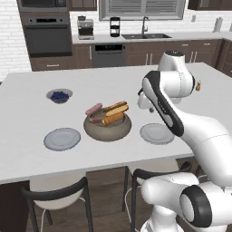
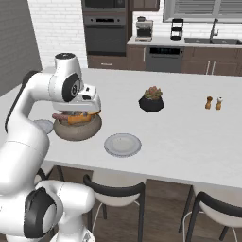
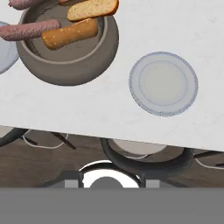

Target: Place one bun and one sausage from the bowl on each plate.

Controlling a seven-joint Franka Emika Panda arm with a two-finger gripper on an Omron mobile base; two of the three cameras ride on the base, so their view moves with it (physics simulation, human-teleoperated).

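Fingertips sit low in the hand view — spread apart. Ahead and to the left of the gripper [image 2: 78, 109] lies the bowl [image 3: 70, 48], holding buns [image 3: 70, 33] and sausages [image 3: 28, 29]; both plates [image 1: 157, 133] [image 1: 62, 138] are bare. Buns look light and soft — pinch mid-length, gently; sausages seem firmer, perhaps slippery (they roll). Thick bowl walls may crowd the fingers. Berry bowl [image 1: 59, 95], plant pot [image 2: 151, 100] and shakers [image 2: 213, 102] stand well apart.
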